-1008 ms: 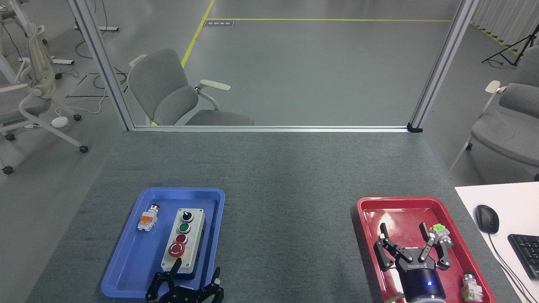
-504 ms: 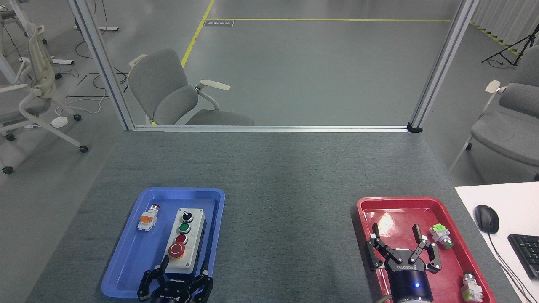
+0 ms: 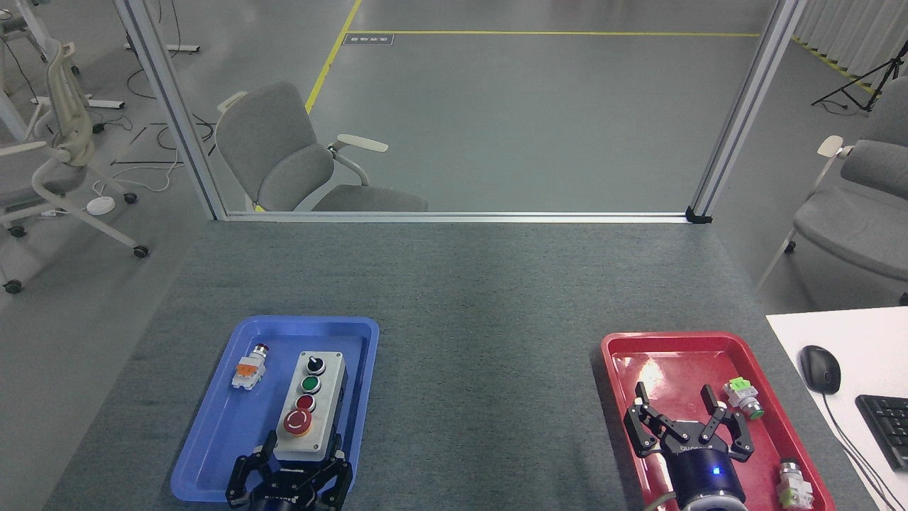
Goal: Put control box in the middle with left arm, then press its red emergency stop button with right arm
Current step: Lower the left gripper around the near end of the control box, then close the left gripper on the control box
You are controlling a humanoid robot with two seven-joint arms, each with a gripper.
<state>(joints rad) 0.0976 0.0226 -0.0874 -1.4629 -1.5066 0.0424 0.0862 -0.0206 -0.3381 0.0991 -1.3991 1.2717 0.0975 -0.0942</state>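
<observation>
The oblong light-grey control box with a black base is found lying in the blue plastic tray at the left of the dark grey felt-like tabletop, not yet in the middle. Its long axis is seen to run away from the robot, tilted slightly rightward at the far end, with the large red mushroom-shaped emergency stop button at the near end. The black left tool is placed right at that near end, its fingers spread wide with one on each long side of the box; whether contact is made cannot be told. The box is thus straddled across its short width, and the bare middle lies to the right of it. The black right tool is held wide open and empty over the red plastic tray, well apart from the box, so the left arm is judged far the nearer
</observation>
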